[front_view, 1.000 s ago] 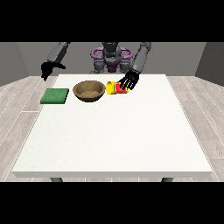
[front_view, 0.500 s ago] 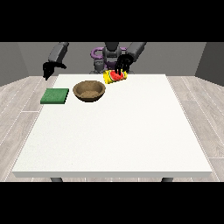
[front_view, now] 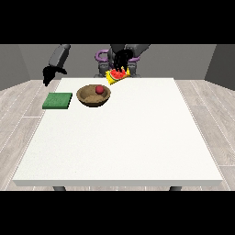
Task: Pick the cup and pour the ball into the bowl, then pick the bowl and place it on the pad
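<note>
The hand at the view's right (front_view: 121, 59) is holding the yellow cup (front_view: 117, 75) up above the far edge of the table (front_view: 137, 137), its fingers curled round the cup from above. The cup is tipping over, mouth pointing left and down towards the brown bowl (front_view: 93, 96). The red ball (front_view: 98, 88) is sitting inside the bowl, near its far rim, so the pour looks to me as good as done. The hand at the view's left (front_view: 49, 74) is hanging in the air beyond the table's far-left corner, holding nothing; whether its fingers are straight or curled I cannot tell. The green pad (front_view: 58, 101) is lying just left of the bowl, apart from it. I am guessing the next move calls for getting rid of the cup somewhere clear of the bowl. Then a hand needs to take the bowl by its rim and carry it level across to the pad.
</note>
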You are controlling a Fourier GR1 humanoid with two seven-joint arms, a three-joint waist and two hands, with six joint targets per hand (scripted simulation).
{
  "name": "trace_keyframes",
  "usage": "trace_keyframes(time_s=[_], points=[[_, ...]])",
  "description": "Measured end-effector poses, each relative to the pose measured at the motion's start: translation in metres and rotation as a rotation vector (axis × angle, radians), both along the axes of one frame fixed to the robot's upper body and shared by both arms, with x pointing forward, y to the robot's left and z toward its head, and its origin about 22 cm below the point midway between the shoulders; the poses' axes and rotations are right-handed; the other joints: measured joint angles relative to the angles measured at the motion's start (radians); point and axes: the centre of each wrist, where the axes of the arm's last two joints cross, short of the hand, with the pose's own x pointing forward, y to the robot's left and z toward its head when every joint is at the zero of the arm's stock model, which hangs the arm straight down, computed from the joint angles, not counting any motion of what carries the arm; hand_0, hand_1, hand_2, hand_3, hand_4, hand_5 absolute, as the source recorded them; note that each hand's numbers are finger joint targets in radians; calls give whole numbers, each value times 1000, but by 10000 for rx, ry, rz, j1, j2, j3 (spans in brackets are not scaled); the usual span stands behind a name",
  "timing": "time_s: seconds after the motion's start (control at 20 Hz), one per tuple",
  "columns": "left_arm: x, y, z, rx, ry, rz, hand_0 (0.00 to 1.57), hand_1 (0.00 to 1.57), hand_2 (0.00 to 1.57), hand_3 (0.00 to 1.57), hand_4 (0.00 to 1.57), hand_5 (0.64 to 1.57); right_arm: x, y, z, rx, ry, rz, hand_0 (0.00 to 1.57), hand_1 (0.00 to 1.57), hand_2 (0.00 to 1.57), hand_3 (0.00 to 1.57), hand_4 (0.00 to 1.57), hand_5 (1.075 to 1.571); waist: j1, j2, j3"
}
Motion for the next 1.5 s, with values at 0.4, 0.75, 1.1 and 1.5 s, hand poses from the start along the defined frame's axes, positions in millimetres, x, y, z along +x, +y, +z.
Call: trace_keyframes(time_s=[0.4, 0.75, 1.1, 1.5], points=[[-16, -26, 29, 1169, -757, -460, 0, 0, 1571, 1571, 571, 1527, -5, -4, -2, -83, -92, -90, 0, 0, 141, 272, 416, 1530, 12, 241, -4], [-21, -31, 26, 3181, -992, -880, 1164, 1164, 1571, 1571, 1130, 1542, 1, 3, -2, -22, -137, 118, 0, 0, 103, 246, 419, 1530, -238, 293, -6], [-21, -31, 42, 4131, -1217, -1175, 1256, 1256, 1571, 1571, 1041, 1560, 1, 0, 1, -25, -154, 148, 0, 0, 160, 277, 689, 1548, -247, 273, -9], [-6, 12, 72, 1390, -1170, -839, 795, 795, 1571, 1571, 818, 1507, -2, -8, 2, 490, 404, -199, 0, 0, 350, 278, 697, 1562, 862, 431, -21]])
